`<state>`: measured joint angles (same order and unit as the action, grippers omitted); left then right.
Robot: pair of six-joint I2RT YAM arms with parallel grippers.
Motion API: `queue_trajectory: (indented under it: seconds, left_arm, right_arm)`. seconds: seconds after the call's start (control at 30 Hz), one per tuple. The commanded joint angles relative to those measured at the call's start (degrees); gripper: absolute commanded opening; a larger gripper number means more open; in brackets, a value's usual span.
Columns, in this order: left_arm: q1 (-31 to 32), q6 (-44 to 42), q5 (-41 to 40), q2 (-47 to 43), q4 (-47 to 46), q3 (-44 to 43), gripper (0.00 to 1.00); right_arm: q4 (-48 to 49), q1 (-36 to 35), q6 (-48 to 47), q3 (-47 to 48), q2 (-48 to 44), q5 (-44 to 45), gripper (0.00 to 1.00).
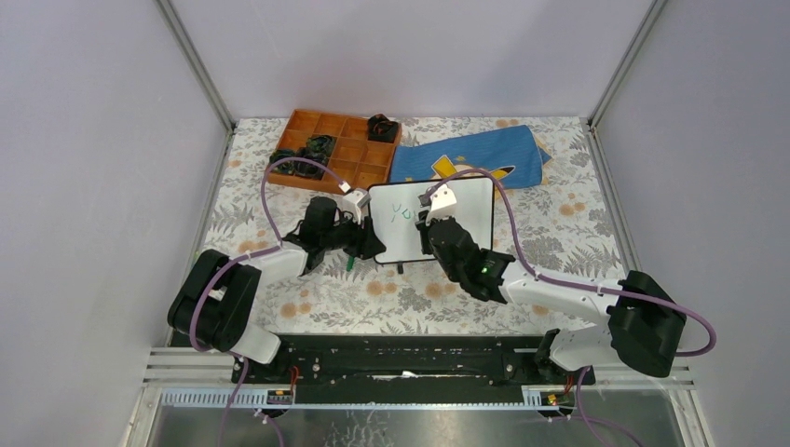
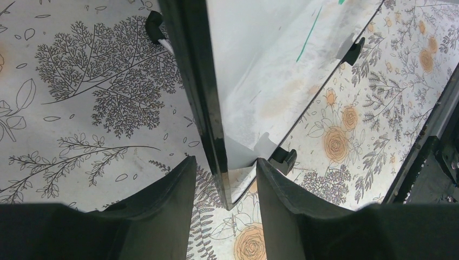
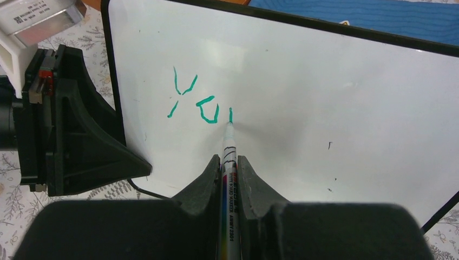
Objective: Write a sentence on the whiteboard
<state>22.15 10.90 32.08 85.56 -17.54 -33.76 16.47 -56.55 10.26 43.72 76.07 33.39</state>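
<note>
Sentence (image 3: 197, 100) stood at green "Yo" plus one stroke, upper left of whiteboard (image 3: 335, 97). Board was propped mid-table (image 1: 568, 237), near blue cloth (image 1: 484, 154). My right pincer (image 3: 228, 162) was clamped on marker (image 3: 227, 179), tip touching board. Left pincer (image 2: 226, 165) straddled board's left edge, jaws apart, no clamp visible. Writing barely begun, I judged. Next move: complete "u" with light, steady pressure.

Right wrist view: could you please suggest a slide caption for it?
Right claw holds a marker tip-down on the whiteboard, partway through green lettering.
</note>
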Motion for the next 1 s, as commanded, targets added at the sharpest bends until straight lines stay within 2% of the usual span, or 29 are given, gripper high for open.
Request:
queue_trajectory:
  seconds: [0.0, 0.97]
  left_arm:
    - [0.4, -1.5, -0.9, -0.5, -0.1, -1.5, 0.51]
    - [0.9, -1.9, -1.3, -0.1, 0.4, -1.7, 0.48]
  right_arm:
    - [0.0, 0.5, 0.5, -0.3, -1.6, 0.6, 0.00]
    - [0.0, 0.7, -1.8, 1.5, -2.1, 4.7, 0.00]
